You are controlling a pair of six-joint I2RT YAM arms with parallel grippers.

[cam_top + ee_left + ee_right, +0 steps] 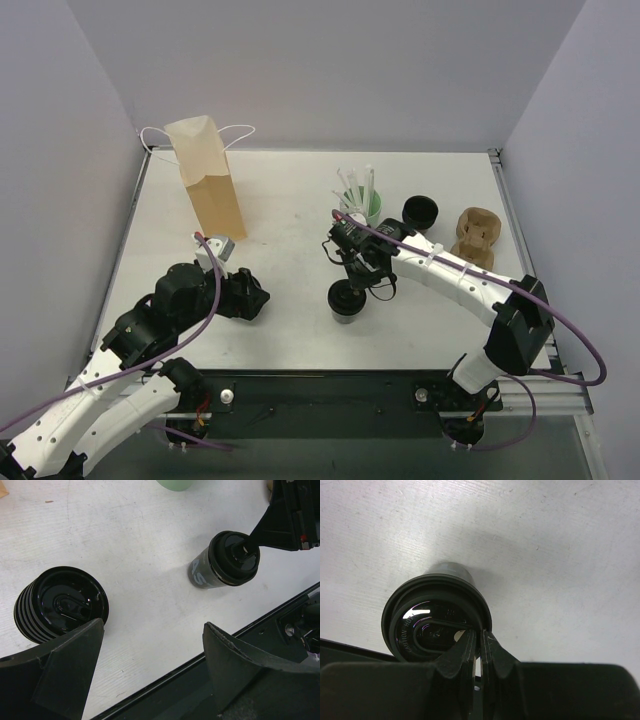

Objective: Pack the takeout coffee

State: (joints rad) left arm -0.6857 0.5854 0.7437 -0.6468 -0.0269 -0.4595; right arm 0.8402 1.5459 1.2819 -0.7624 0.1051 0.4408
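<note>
The takeout coffee [345,301], a small grey, see-through cup with a round black lid, stands upright near the table's front middle. It also shows in the left wrist view [220,562] and in the right wrist view [427,615]. My right gripper [351,283] is shut, and its fingertips [470,642] rest on the lid's top beside the rim, with nothing between them. My left gripper [152,635] is open and empty, low over the table to the left of the cup, next to a squat stack of black lids [60,602].
A brown paper bag [205,180] stands upright at the back left. A mint-green cup with white straws [365,205], an open black cup [420,212] and a cardboard cup carrier [475,235] are at the back right. The table's front edge [165,677] runs close under my left gripper.
</note>
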